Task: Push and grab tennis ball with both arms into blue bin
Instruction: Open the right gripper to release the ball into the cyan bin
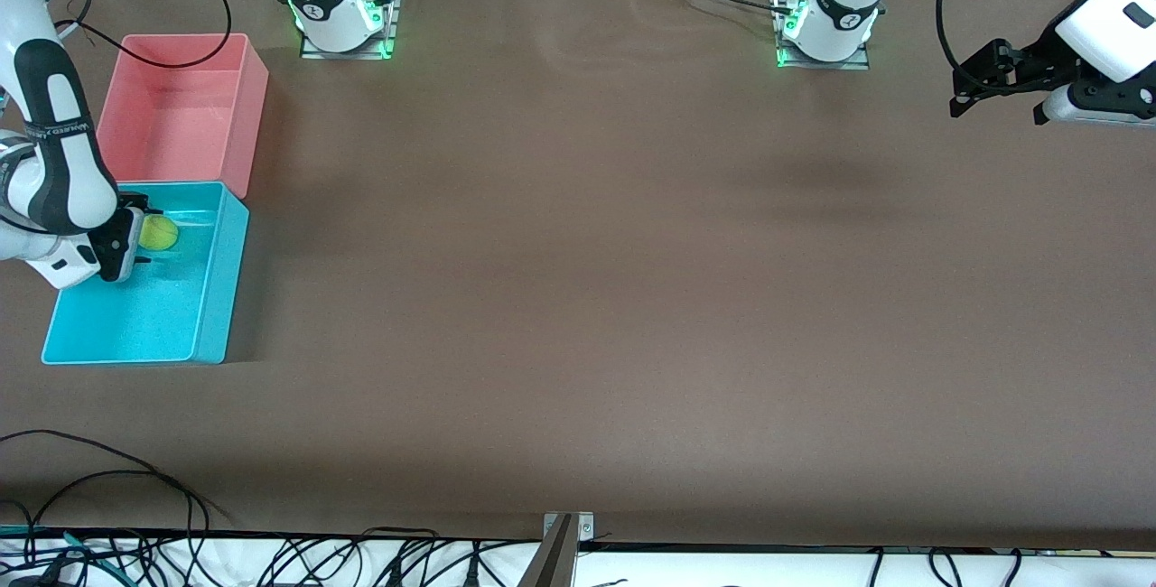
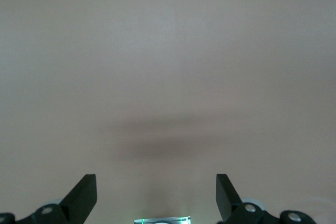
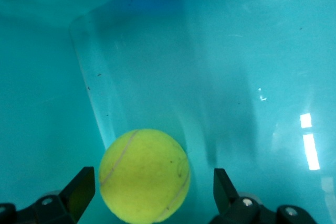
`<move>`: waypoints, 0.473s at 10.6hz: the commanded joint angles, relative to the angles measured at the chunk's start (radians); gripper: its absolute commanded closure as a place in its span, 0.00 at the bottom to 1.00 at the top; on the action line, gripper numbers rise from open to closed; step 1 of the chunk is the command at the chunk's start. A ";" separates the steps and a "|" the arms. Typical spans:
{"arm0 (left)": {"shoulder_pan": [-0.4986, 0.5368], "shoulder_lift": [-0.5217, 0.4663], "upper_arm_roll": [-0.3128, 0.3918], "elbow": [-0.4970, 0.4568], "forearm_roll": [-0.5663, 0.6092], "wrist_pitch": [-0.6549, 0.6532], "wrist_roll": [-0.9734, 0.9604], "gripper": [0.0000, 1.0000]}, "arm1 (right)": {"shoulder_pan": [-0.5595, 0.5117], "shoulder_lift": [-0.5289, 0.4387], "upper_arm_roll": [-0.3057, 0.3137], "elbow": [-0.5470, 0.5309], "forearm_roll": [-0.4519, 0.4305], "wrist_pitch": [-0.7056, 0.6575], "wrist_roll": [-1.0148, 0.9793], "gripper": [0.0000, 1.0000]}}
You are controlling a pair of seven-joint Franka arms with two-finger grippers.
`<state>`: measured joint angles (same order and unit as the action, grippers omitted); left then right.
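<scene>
The tennis ball (image 1: 160, 232) lies inside the blue bin (image 1: 212, 298), in the part of the bin that is farther from the front camera and close to the wall shared with the pink bin's side. In the right wrist view the ball (image 3: 144, 176) sits on the bin's floor (image 3: 247, 77), between the two fingertips (image 3: 224, 184) of the right gripper (image 3: 152, 190), with a visible gap on each side, so the jaws are released and nothing is grasped.

In the front view the right gripper (image 1: 135, 235) hangs low inside the blue bin, just beside the ball, at the end of the right arm (image 1: 54, 163), which reaches down over the bin's edge at that arm's end of the table.

The pink bin (image 1: 185, 108) stands touching or just beside the blue bin, farther from the front camera than it.

The left gripper (image 1: 971, 86) is up in the air over the table (image 1: 587, 298) at the left arm's end, well apart from both bins, and waits there. In the left wrist view its fingers (image 2: 84, 195) are spread wide apart with only the bare brown tabletop (image 2: 168, 77) below them, so its jaws are released too and hold nothing.
</scene>
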<state>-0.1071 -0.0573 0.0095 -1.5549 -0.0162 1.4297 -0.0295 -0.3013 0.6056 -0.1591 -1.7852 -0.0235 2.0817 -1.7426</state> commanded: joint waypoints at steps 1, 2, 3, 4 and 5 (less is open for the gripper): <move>-0.003 0.011 0.000 0.032 0.010 -0.025 -0.007 0.00 | 0.004 -0.017 0.012 0.050 0.017 -0.080 -0.005 0.00; -0.003 0.011 -0.002 0.032 0.010 -0.026 -0.009 0.00 | 0.002 -0.017 0.012 0.064 0.017 -0.089 -0.006 0.00; -0.003 0.011 -0.003 0.032 0.010 -0.026 -0.009 0.00 | 0.004 -0.018 0.013 0.085 0.017 -0.107 -0.005 0.00; -0.003 0.011 0.000 0.032 0.010 -0.031 -0.007 0.00 | 0.004 -0.018 0.013 0.108 0.019 -0.147 0.001 0.00; -0.003 0.011 0.001 0.032 0.010 -0.031 -0.007 0.00 | 0.004 -0.020 0.013 0.137 0.019 -0.193 0.006 0.00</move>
<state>-0.1071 -0.0573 0.0092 -1.5549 -0.0162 1.4277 -0.0295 -0.2947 0.5930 -0.1489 -1.7098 -0.0219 1.9882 -1.7408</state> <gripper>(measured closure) 0.000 0.000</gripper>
